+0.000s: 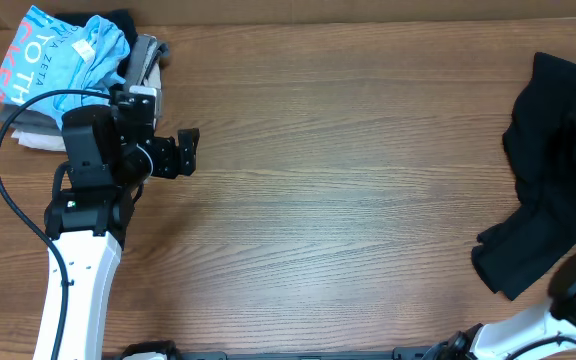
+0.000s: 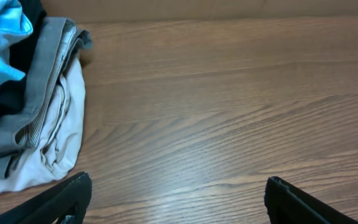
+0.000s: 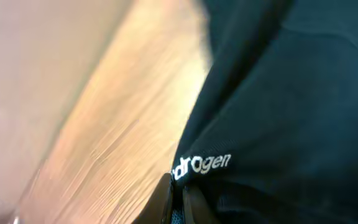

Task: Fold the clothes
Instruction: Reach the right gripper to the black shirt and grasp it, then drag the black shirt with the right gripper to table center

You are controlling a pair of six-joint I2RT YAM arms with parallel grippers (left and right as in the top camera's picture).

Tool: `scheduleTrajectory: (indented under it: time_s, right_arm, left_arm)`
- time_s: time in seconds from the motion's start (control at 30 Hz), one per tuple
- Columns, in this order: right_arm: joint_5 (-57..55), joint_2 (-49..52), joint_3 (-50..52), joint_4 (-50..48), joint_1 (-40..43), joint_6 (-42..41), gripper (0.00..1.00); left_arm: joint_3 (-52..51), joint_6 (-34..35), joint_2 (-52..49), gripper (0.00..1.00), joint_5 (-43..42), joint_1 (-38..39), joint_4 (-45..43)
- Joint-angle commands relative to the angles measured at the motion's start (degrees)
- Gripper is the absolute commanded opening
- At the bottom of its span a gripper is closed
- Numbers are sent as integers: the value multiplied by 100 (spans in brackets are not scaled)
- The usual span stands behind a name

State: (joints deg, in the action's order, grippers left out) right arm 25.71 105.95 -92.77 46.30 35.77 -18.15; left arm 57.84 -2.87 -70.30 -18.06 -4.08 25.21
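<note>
The black garment [image 1: 553, 170] lies bunched at the table's far right edge, one end trailing toward the front. In the right wrist view it [image 3: 291, 93] fills the right side of the frame, with small white lettering [image 3: 201, 167] near the jaws. My right gripper [image 3: 180, 202] has its fingers pressed together on a fold of this black fabric. In the overhead view part of the right arm shows, at the bottom right. My left gripper [image 1: 183, 152] is open and empty at the left of the table, far from the garment. Its fingers [image 2: 179, 199] are spread wide above bare wood.
A pile of folded clothes [image 1: 38, 120] sits at the back left corner: a light blue shirt [image 1: 63, 50] on top of grey [image 2: 42, 81] and beige [image 2: 58, 143] garments, just left of my left gripper. The wooden table [image 1: 348, 180] stretches between the arms.
</note>
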Motion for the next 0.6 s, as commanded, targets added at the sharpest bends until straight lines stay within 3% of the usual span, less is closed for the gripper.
scheduleTrajectory:
  time_s: [0.0, 0.37, 0.53, 0.57]
  right_arm:
    - [201, -361, -439, 341, -695, 363, 4]
    - [439, -544, -684, 1097, -3200, 640, 4]
    - [437, -544, -684, 1211, -4518, 664, 4]
    - [350, -544, -684, 1167, -5082, 660, 4]
  left_arm:
    - [448, 76, -7, 88, -105, 35, -17]
    - [1759, 74, -7, 89, -33, 33, 74]
    - [1963, 76, -7, 92, 522, 22, 79]
    - [1982, 74, -7, 93, 831, 9, 74]
